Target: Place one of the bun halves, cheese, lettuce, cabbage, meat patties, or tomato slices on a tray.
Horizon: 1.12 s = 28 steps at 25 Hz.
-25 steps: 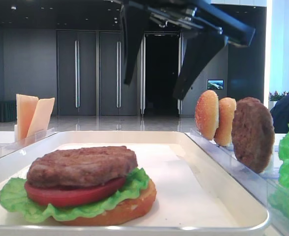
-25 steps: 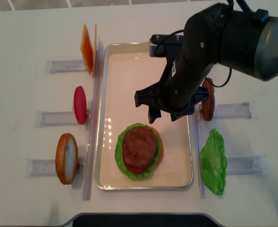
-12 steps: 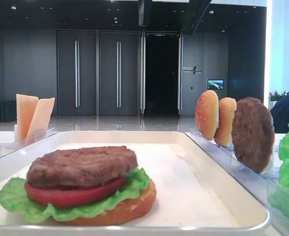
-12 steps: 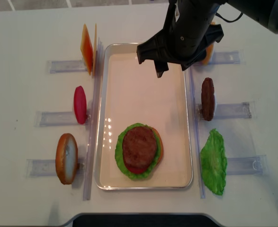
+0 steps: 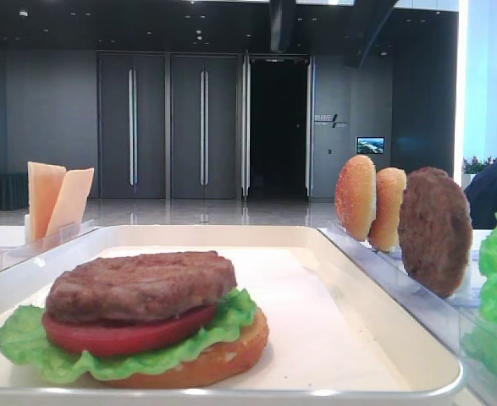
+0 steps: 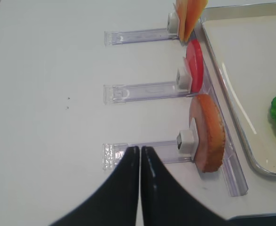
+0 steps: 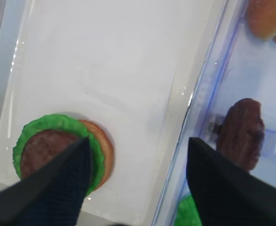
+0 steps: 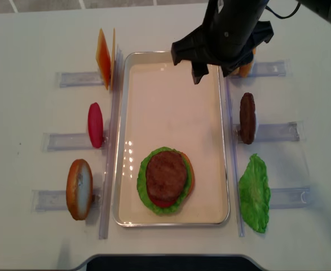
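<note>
- the right gripper (image 8: 211, 71) hangs over the far end of the tray (image 8: 171, 70), its fingers (image 7: 58, 181) spread wide and empty.
- the left gripper (image 6: 140, 155) shows only in its wrist view, fingers pressed together on nothing, above the white surface (image 8: 35, 51) beside the near left holder rack (image 6: 145, 150).
- on the near half of the tray sits a stack: a bun half (image 5: 223, 355) at the bottom, then lettuce (image 5: 28, 338), a tomato slice (image 5: 121, 334), and a meat patty (image 5: 142, 283) on top.
- a second meat patty (image 8: 247, 117) stands on edge in a clear rack just right of the tray.
- a loose lettuce leaf (image 8: 254, 193) stands in the rack near it, further toward the near edge.
- two more buns (image 5: 371, 203) stand on edge at the far right, partly hidden under the arm in the top view.
- left of the tray, from far to near: cheese slices (image 8: 104, 57), a red tomato slice (image 8: 95, 125), and another bun half (image 8: 79, 188), each upright in its own rack.
</note>
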{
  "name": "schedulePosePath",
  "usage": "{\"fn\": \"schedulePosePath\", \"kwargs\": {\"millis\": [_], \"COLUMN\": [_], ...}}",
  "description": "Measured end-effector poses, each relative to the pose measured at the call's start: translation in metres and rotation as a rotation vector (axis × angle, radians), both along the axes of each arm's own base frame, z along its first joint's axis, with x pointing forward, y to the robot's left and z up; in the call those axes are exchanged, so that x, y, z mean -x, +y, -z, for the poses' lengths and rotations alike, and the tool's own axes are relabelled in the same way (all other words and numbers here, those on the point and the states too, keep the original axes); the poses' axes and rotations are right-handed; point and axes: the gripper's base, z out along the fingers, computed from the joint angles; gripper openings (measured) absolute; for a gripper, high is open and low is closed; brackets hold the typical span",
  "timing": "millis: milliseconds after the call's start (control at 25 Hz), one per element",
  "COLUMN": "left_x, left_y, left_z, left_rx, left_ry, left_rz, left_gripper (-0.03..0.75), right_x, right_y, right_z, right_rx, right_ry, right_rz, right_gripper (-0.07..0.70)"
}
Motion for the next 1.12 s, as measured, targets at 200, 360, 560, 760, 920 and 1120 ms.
{"fn": "schedulePosePath", "kwargs": {"millis": [200,360,560,760,920,1120], "left_x": [0.0,0.0,0.0,0.0,0.0,0.0], "left_y": [0.0,0.0,0.0,0.0,0.0,0.0], "left_z": [0.0,0.0,0.0,0.0,0.0,0.0], "left_rx": [0.0,0.0,0.0,0.0,0.0,0.0], "left_ry": [0.0,0.0,0.0,0.0,0.0,0.0], "left_rz": [0.0,0.0,0.0,0.0,0.0,0.0], "left_gripper": [0.0,0.0,0.0,0.0,0.0,0.0], "right_x": [-0.029,-0.05,-0.067,-0.073,-0.073,-0.071], "right_y": [-0.046,-0.093,-0.155,-0.199,-0.22,-0.232], "right_z": [-0.003,-0.005,-0.006,-0.006,-0.006,-0.009], "right_rx": [-0.016,0.002,0.029,0.045,0.07,0.11], "right_ry": [-0.008,-0.032,-0.053,-0.059,-0.065,-0.077], "right_rz": [0.065,0.124,0.203,0.286,0.307,0.325], "right_gripper": [0.454,0.454,0.454,0.454,0.454,0.454]}}
